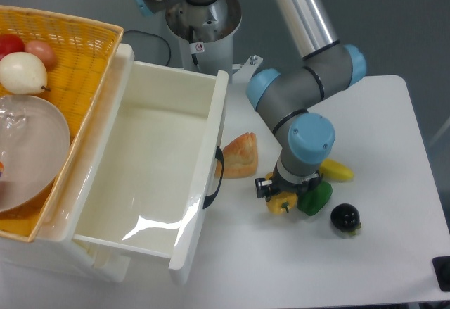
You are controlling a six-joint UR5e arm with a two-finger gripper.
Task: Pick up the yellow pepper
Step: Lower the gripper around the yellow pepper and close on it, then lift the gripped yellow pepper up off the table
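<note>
The yellow pepper (281, 204) is small and glossy and is at my gripper, just off the white table, touching the green pepper (316, 198) on its right. My gripper (287, 191) points straight down right over the yellow pepper. The blue wrist joint (311, 139) hides most of the gripper. Only black parts of the gripper body show at the pepper's upper left and upper right. The fingertips are hidden, so I cannot tell whether they are closed on the pepper. The pepper looks to be just off the table.
A yellow banana (338, 171) lies just right of the wrist. A black round fruit (346, 217) sits right of the green pepper. A croissant (241, 155) lies left of the gripper. An open white drawer (219, 122) stands at left, with a yellow basket (77, 34) of fruit behind it.
</note>
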